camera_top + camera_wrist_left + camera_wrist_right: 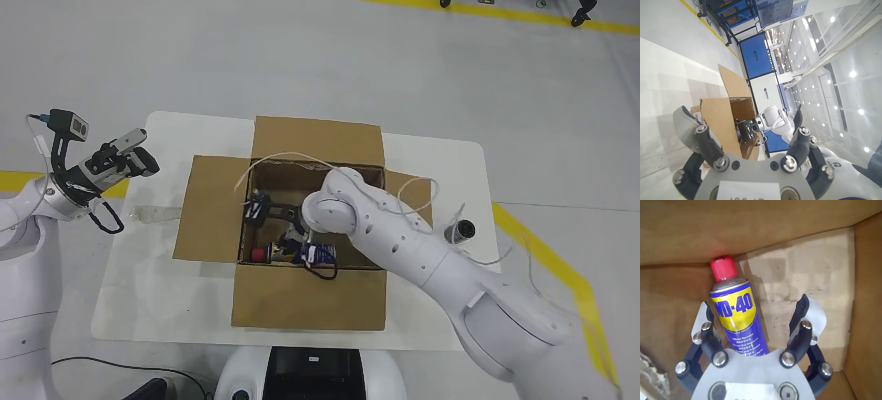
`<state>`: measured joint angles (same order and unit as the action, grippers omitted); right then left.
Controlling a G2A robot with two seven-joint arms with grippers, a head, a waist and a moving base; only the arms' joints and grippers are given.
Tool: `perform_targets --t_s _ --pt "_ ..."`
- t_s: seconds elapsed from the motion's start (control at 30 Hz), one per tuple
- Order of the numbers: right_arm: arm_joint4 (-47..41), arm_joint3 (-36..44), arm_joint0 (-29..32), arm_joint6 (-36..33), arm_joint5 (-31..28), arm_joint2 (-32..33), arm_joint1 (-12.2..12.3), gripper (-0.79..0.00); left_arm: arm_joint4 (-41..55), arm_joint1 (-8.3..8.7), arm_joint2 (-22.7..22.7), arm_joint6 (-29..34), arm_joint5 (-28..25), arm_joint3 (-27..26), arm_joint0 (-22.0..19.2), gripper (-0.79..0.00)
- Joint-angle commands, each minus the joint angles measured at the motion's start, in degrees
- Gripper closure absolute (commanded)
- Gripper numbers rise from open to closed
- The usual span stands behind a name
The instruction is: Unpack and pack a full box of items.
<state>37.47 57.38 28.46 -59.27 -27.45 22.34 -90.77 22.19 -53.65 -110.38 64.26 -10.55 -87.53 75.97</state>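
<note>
Inside the cardboard box (677, 228), the right gripper (754, 303) has its jaws apart around a lying blue-and-yellow spray can (738, 317) (one finger just beside it, the other well off). The can's red cap (724, 268) meets the box wall. Farther out, the left gripper (135, 158) hangs spread and empty over the edge of the white table (440, 160).

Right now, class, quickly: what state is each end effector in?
Left end effector: open, empty.
Right end effector: open, straddling the spray can, not gripping it.

A white table (440, 165) stands on grey floor marked with yellow tape (18, 180), with blue panels (753, 56) standing beyond.
</note>
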Motion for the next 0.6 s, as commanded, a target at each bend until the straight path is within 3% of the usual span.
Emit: perform_targets --t_s 0.0,0.57 --pt "0.09 -1.12 -0.17 0.31 -0.11 -0.21 -0.4 -0.785 0.0 0.0 0.0 0.0 0.0 0.0 0.0 -0.785" --pt "2.0 -5.38 -0.05 0.44 -3.11 -0.52 -1.73 -0.785 0.0 0.0 0.0 0.0 0.0 0.0 0.0 -0.785"
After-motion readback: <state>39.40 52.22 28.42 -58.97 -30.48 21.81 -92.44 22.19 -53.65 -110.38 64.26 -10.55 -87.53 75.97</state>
